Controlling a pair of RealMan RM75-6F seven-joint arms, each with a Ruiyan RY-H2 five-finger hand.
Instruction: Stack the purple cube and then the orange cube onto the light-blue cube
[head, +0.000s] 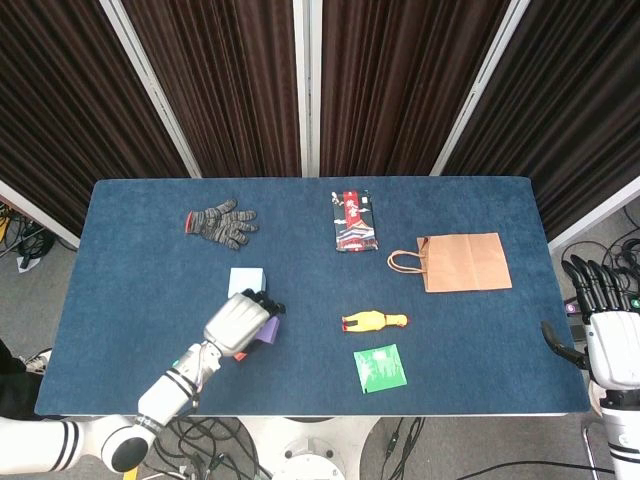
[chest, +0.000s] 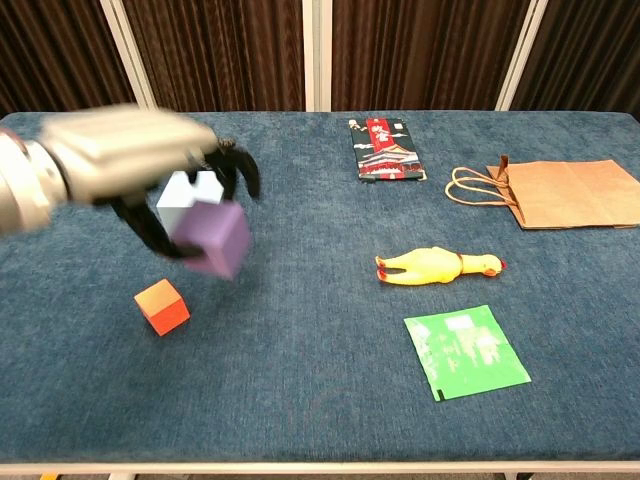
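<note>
My left hand (chest: 130, 165) (head: 236, 322) holds the purple cube (chest: 212, 237) (head: 268, 328) lifted off the table, its dark fingers wrapped around the cube's top and sides. The light-blue cube (chest: 184, 193) (head: 246, 281) sits on the cloth just behind the hand, partly covered by it. On the table nearer to me than the hand lies the orange cube (chest: 162, 306), hidden under the arm in the head view. My right hand (head: 606, 320) hangs off the table's right edge with its fingers spread and nothing in it.
A grey glove (head: 221, 223) lies at the back left. A printed packet (head: 354, 220) and a brown paper bag (head: 460, 262) lie further right. A yellow rubber chicken (head: 374, 321) and a green sachet (head: 380, 368) are near the front centre.
</note>
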